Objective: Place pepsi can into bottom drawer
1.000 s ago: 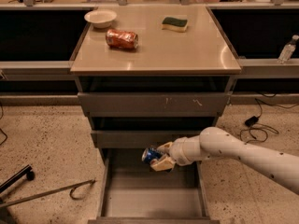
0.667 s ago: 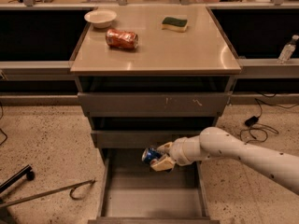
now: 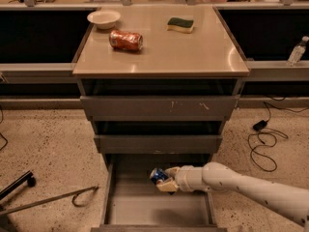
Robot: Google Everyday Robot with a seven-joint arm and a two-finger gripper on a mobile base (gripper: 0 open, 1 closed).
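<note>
The pepsi can, small and blue, lies sideways in my gripper, which is shut on it. My white arm reaches in from the lower right. The gripper holds the can over the back part of the bottom drawer, which is pulled out and shows a flat grey floor. The can hangs a little above that floor, just below the front of the middle drawer.
An orange-red soda can lies on the cabinet top with a white bowl and a green sponge. A clear bottle stands at the right ledge. Black cables lie on the floor at right, a metal bar at left.
</note>
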